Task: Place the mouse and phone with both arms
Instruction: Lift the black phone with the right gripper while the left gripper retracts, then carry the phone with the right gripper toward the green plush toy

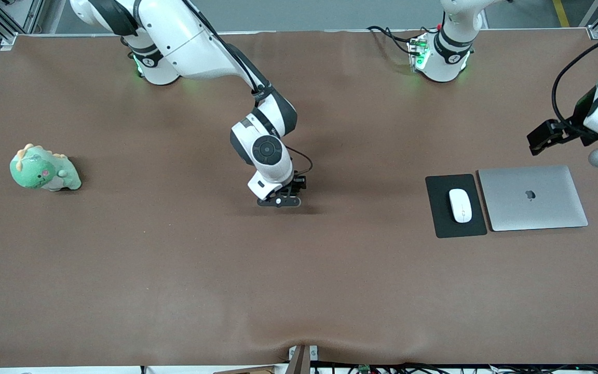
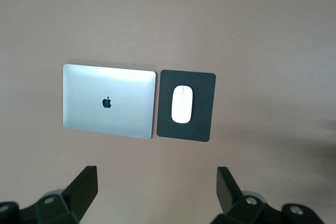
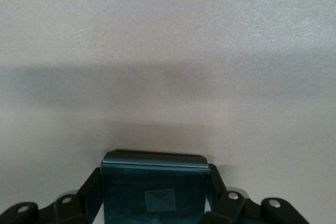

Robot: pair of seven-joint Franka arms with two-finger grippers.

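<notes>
Black right pincer [image 3: 155, 198] clamps phone [image 3: 153, 190] — left pincer [image 2: 157, 192] wide.

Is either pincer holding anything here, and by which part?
The right pincer, low over mid-table, grips the phone across its two side edges. The left pincer is open and empty, above the laptop.

The mouse [image 1: 460, 205] is flanked closely by the laptop [image 1: 532, 197]; toward the right arm's end, bare table [image 1: 361, 249] is found.
</notes>
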